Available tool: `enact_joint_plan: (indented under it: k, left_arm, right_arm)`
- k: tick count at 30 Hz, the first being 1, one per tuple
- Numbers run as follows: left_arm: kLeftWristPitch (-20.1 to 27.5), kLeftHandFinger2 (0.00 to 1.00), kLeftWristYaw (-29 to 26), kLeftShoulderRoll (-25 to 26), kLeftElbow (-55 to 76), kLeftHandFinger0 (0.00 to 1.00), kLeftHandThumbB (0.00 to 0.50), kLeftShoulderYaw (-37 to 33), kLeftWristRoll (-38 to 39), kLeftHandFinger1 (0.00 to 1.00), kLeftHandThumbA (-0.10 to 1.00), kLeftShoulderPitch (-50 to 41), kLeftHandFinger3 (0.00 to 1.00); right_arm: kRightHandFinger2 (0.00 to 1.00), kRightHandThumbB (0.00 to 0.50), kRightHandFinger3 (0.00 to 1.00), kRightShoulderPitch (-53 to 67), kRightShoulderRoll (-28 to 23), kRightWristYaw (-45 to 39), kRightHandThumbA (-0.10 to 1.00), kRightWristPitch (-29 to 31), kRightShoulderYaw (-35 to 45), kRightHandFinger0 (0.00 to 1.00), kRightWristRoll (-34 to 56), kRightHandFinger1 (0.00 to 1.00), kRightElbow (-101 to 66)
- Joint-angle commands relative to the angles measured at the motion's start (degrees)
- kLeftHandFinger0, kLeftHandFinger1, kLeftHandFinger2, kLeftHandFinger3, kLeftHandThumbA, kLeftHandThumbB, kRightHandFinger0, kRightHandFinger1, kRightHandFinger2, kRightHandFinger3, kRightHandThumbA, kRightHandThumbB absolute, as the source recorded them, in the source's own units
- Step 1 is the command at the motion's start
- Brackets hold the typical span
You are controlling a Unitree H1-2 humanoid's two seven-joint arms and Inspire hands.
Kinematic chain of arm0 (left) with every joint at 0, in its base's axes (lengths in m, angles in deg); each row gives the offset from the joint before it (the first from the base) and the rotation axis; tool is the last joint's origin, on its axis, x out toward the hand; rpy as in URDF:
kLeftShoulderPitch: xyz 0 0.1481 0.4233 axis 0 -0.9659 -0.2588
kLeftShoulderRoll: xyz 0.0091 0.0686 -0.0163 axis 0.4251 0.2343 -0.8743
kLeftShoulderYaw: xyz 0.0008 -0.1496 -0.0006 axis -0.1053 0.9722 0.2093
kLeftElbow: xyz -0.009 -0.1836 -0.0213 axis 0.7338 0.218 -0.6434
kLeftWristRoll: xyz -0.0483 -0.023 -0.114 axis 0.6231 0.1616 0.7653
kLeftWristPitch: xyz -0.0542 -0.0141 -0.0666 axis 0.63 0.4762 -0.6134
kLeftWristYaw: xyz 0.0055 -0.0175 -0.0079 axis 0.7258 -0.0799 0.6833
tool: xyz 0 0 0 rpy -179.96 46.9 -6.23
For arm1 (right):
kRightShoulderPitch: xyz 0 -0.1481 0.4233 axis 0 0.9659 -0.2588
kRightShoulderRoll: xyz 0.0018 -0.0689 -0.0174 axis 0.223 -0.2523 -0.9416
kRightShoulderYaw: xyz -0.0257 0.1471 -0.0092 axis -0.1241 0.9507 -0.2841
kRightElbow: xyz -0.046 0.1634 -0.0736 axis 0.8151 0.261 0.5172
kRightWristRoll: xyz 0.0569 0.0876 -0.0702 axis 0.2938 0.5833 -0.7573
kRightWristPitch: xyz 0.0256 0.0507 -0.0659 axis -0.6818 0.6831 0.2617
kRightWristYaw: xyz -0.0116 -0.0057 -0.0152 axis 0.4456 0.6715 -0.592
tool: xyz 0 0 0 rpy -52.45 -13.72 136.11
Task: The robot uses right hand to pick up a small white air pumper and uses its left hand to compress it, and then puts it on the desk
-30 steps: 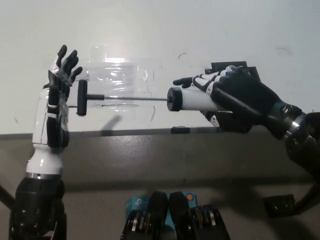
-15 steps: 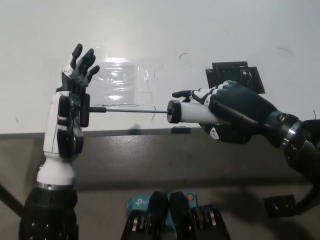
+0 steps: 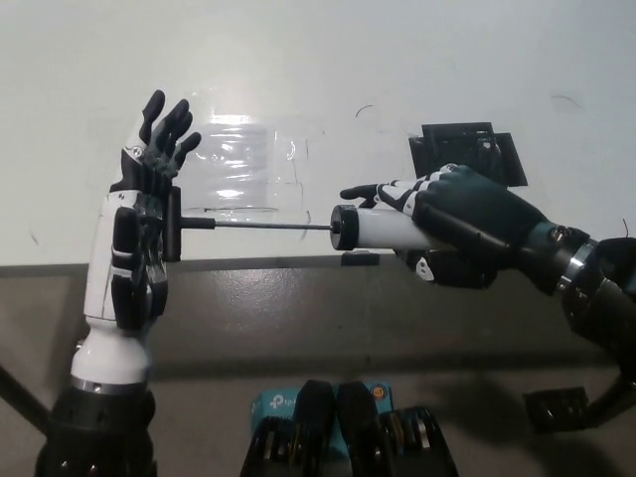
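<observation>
Pump (image 3: pixel 383 227) hung centre-frame, barrel clasped in right hand (image 3: pixel 467 224); left hand (image 3: pixel 144 234), fingers spread, palm against T-handle (image 3: pixel 172 225). Likely light, rigid; thin rod (image 3: pixel 268 225) could bend sideways.

Head view under bright, even overhead light. The white desk (image 3: pixel 318 60) is nearly washed out, and a patch of glare sits on the clear plastic sheet (image 3: pixel 238 164). Soft shadows fall along the desk's front edge and on the grey floor (image 3: pixel 328 328) below. Focus is slightly soft throughout, with no motion blur; the dark lower corners lose detail.
</observation>
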Motion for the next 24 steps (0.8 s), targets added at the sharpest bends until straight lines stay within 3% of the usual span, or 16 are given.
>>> enact_joint_plan:
  k: [1,9,18,21,24]
  left_arm:
    - [-0.06,1.00,0.21,-0.75,1.70,1.00,0.226,-1.56,-0.50,1.00,1.00,0.02,1.00]
    - [0.72,1.00,0.90,-0.85,-1.10,1.00,0.175,-2.42,0.38,1.00,1.00,-1.11,1.00]
    - [0.30,1.00,1.15,-0.62,-3.97,1.00,0.205,-4.67,-1.58,1.00,1.00,-0.56,1.00]
    - [-0.43,1.00,0.62,-1.62,-5.43,1.00,0.202,-5.92,-3.07,1.00,1.00,-0.05,1.00]
    - [-0.82,1.00,0.08,-2.56,-7.04,1.00,0.204,-7.00,-4.30,1.00,1.00,0.53,1.00]
  right_arm:
    - [0.77,0.156,0.90,-2.10,1.17,-0.52,-0.10,1.56,0.97,0.02,-0.66,0.49,-0.47]
    - [0.78,0.148,0.93,-3.95,3.70,-1.16,-0.10,3.45,-0.23,0.01,-1.40,0.53,0.66]
    - [0.75,0.156,0.88,-5.99,6.49,-3.44,-0.10,2.54,-1.10,0.01,-1.93,0.51,0.31]
    - [0.74,0.174,0.79,-5.86,7.12,-3.40,-0.10,2.69,-1.08,0.00,-2.92,0.44,0.56]
    - [0.75,0.166,0.78,-5.47,7.32,-2.97,-0.10,3.45,-0.69,0.00,-2.43,0.44,1.63]
